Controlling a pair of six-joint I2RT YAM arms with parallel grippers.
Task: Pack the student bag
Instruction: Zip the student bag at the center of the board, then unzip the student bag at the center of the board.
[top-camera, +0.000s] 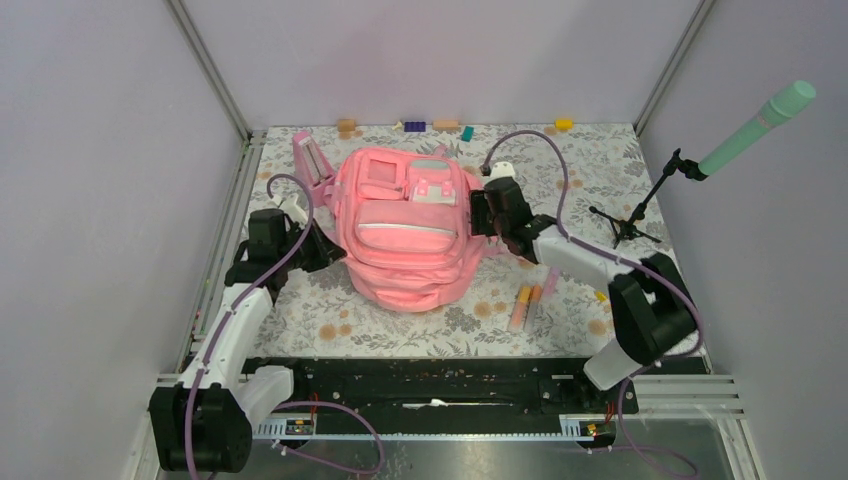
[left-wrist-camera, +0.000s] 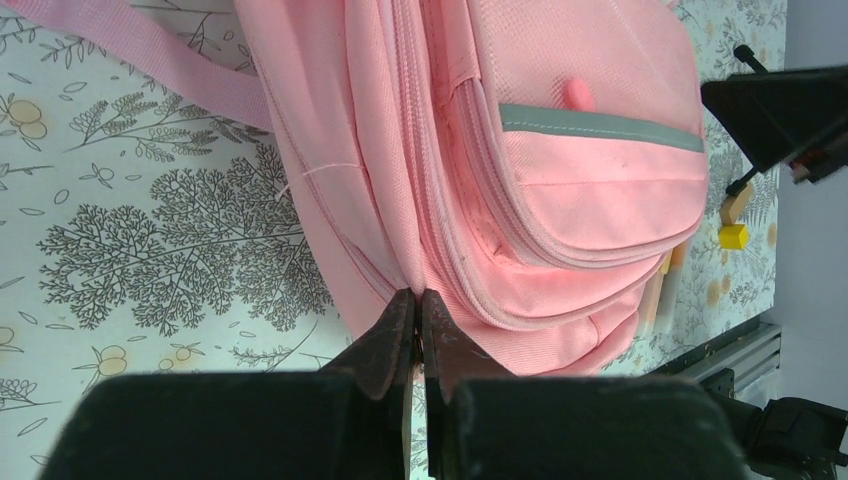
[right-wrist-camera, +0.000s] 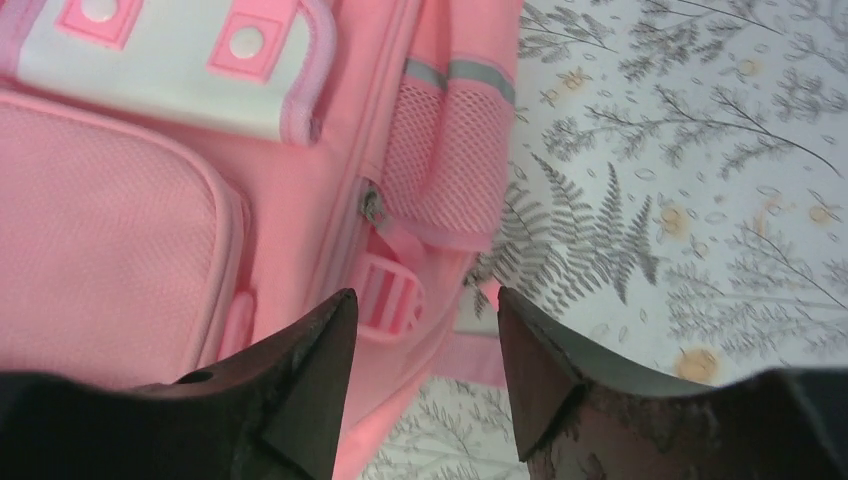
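Note:
The student bag (top-camera: 405, 235) is a large pink backpack lying front-up in the middle of the table. My left gripper (top-camera: 318, 245) is at its left side. In the left wrist view the bag (left-wrist-camera: 560, 180) fills the upper right, and the left gripper (left-wrist-camera: 419, 297) is shut with its tips pinched on the bag's zip seam. My right gripper (top-camera: 478, 212) is at the bag's right side. In the right wrist view it (right-wrist-camera: 425, 310) is open over the side of the bag (right-wrist-camera: 150, 200), above a pink buckle (right-wrist-camera: 388, 292) and strap, holding nothing.
Several orange and pink markers (top-camera: 525, 305) lie right of the bag. A black stand (top-camera: 640, 215) with a green microphone (top-camera: 760, 125) stands at the right. Small blocks (top-camera: 445, 125) line the back edge. The bag's shoulder strap (top-camera: 312, 157) is at the back left.

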